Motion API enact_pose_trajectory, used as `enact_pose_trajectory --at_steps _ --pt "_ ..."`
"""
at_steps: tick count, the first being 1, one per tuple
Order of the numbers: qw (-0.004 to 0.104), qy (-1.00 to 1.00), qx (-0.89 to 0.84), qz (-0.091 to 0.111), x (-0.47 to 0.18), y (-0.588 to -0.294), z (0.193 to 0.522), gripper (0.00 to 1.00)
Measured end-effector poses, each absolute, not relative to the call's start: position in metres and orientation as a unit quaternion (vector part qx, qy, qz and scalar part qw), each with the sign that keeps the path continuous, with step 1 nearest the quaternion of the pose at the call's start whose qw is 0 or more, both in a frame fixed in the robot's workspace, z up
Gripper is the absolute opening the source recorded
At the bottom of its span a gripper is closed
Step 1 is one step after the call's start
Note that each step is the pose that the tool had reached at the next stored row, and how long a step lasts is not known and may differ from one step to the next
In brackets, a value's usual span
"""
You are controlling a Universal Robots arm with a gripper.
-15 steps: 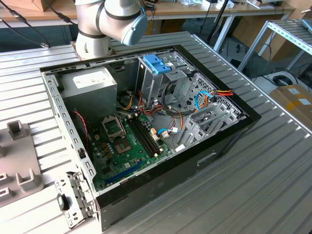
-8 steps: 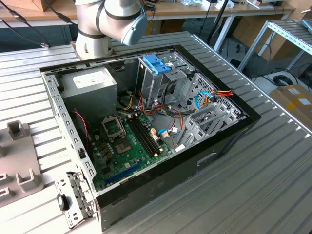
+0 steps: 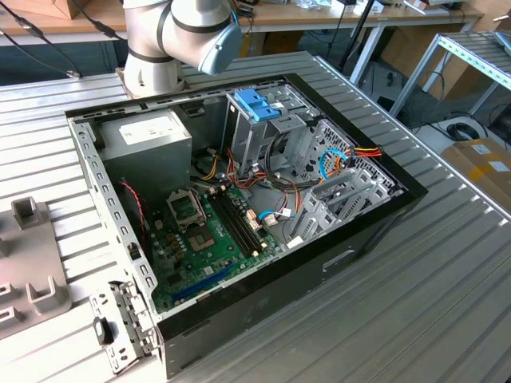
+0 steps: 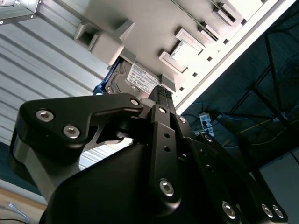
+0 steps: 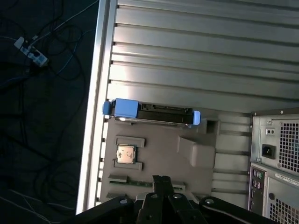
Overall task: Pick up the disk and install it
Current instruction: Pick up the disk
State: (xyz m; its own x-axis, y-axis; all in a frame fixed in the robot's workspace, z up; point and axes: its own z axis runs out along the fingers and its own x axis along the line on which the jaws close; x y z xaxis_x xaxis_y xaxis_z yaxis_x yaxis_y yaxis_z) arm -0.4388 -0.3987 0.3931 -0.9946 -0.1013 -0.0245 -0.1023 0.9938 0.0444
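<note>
The disk [image 5: 152, 114] is seen at the grey tray's [image 5: 159, 149] edge; the gripper [image 5: 162, 179] is held over that tray, clear of the disk, jaws closed on nothing.

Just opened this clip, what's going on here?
A robot arm is working at a slatted metal table that carries an open computer case. The disk has not been picked up: in the first wrist view it stands on edge in a grey holder plate near the table's edge, with its blue carrier frame around it. The gripper is pointed toward it but apart from it, shut and holding nothing.
</note>
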Motion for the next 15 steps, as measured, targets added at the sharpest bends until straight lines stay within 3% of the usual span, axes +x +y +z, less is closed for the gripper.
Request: enact_pose_trajectory --at_steps 15 --pt "0.01 0.994 -0.102 0.023 -0.4388 -0.3987 0.3931 0.1"
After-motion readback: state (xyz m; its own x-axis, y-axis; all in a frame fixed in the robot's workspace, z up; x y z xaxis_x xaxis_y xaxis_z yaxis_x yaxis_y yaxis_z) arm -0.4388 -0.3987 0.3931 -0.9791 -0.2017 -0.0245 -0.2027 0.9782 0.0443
